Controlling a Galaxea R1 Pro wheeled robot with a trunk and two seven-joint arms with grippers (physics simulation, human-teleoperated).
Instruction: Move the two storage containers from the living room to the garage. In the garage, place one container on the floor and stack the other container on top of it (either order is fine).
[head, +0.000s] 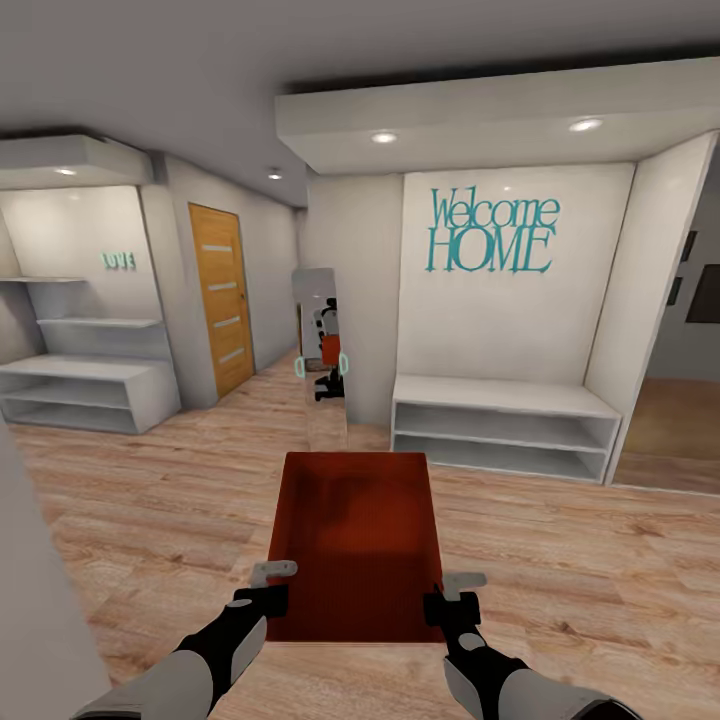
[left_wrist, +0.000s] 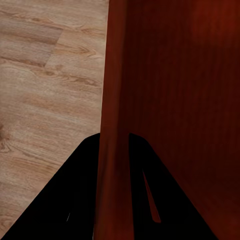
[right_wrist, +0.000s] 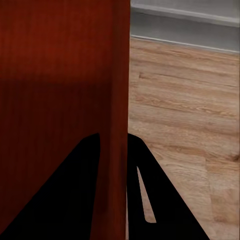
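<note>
One red-orange container (head: 355, 540) is held in front of the robot, above the wood-plank floor (head: 560, 560), open top up and long axis pointing away from the head camera. Its interior shows nothing inside.

The left gripper (head: 262, 596) clamps the container's left wall near the near corner. In the left wrist view the wall (left_wrist: 114, 125) passes between the two dark fingers (left_wrist: 75, 200), one finger on each side of it, and the gripper (left_wrist: 114, 150) is closed on that wall.

The right gripper (head: 452, 602) clamps the right wall near the near corner in the same way. In the right wrist view the wall (right_wrist: 116, 125) runs between the fingers (right_wrist: 150, 190), with the gripper (right_wrist: 114, 145) closed on it.

Surroundings, head view: a hallway with light plank flooring. Straight ahead stands a narrow mirror (head: 322, 350) showing the robot's reflection. To its right is a white alcove with teal "Welcome HOME" lettering (head: 492, 232) over a low white shelf unit (head: 500, 425). To the left are a wooden door (head: 222, 298), a second white shelf unit (head: 85, 392) and small teal "LOVE" lettering (head: 118, 260). Recessed lights (head: 384, 137) sit in the ceiling.
</note>
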